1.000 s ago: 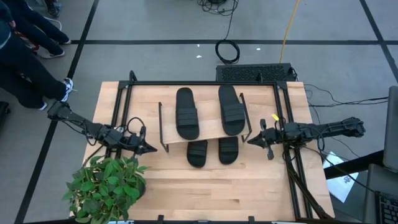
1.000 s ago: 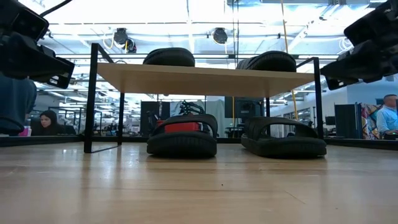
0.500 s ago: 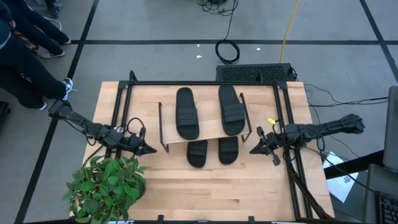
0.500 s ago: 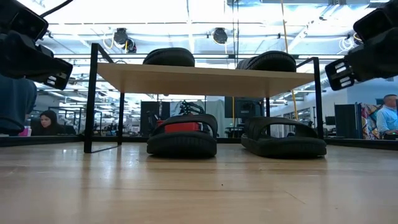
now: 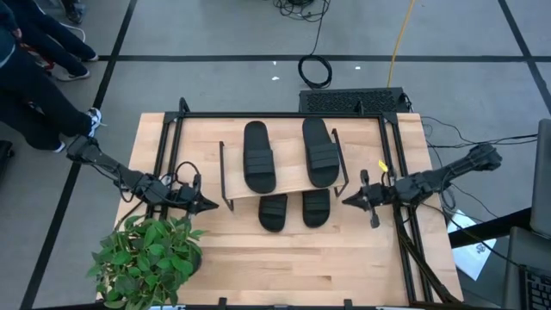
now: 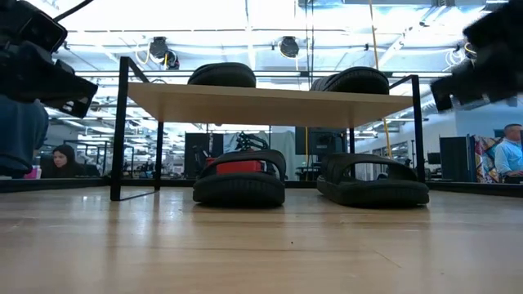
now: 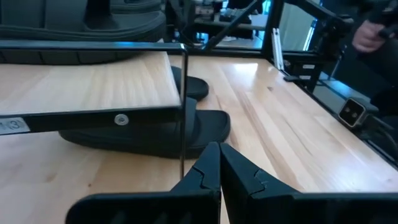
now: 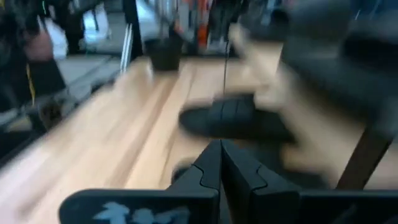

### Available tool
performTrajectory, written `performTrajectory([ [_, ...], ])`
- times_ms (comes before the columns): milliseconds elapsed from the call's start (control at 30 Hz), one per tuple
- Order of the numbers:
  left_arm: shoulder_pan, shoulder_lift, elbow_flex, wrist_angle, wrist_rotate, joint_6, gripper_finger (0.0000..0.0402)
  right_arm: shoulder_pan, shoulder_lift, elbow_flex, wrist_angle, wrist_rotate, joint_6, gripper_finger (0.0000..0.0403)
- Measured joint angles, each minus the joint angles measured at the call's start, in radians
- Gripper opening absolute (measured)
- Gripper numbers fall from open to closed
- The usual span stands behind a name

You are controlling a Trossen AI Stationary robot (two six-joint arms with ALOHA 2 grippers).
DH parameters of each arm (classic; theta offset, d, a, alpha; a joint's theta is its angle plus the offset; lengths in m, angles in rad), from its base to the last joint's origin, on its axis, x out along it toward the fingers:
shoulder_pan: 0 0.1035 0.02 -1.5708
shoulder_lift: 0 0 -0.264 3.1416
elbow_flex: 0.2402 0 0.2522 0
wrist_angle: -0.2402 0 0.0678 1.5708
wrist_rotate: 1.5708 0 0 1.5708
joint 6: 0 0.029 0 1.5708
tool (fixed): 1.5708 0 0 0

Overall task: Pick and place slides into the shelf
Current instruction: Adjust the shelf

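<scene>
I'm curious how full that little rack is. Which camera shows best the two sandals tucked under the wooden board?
The low view: both lower slides show whole on the table beneath the shelf. The high view shows only their ends past the board. The left wrist view catches both, one partly hidden; the right wrist view is blurred.

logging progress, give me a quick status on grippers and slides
Left gripper and right gripper shut, empty, flanking the shelf. Two slides on top, two beneath. Nothing in the way.
</scene>
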Motion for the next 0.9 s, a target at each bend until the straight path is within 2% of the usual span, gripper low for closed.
performTrajectory([
  [233, 0.000, 0.001, 0.000, -0.006, -0.003, -0.002, 0.0000, 0.000, -0.002, 0.142, -0.037, 0.038, -0.135, 0.0000],
  [267, 0.000, 0.001, 0.000, -0.011, -0.003, -0.008, 0.0000, 0.001, -0.003, 0.163, -0.037, 0.069, -0.158, 0.0000],
  [333, 0.000, 0.001, 0.000, -0.012, -0.003, -0.017, 0.0001, 0.001, -0.005, 0.205, -0.071, 0.217, -0.192, 0.0000],
  [433, 0.000, 0.001, 0.000, -0.013, -0.003, -0.022, 0.0000, 0.000, -0.003, 0.268, -0.238, 0.484, -0.195, 0.0000],
  [500, 0.000, 0.001, 0.000, -0.013, -0.003, -0.023, 0.0001, 0.000, -0.003, 0.310, -0.379, 0.573, -0.126, 0.0000],
  [600, 0.000, 0.001, 0.000, -0.013, -0.003, -0.023, 0.0000, -0.002, 0.003, 0.329, -0.524, 0.570, 0.021, 0.0000],
  [733, 0.000, 0.001, 0.000, -0.011, -0.007, -0.036, 0.0000, -0.002, 0.039, 0.313, -0.494, 0.425, 0.067, 0.0000],
  [900, 0.000, 0.001, 0.000, 0.000, -0.041, -0.081, 0.0000, -0.001, 0.088, 0.296, -0.494, 0.448, 0.144, 0.0000],
])
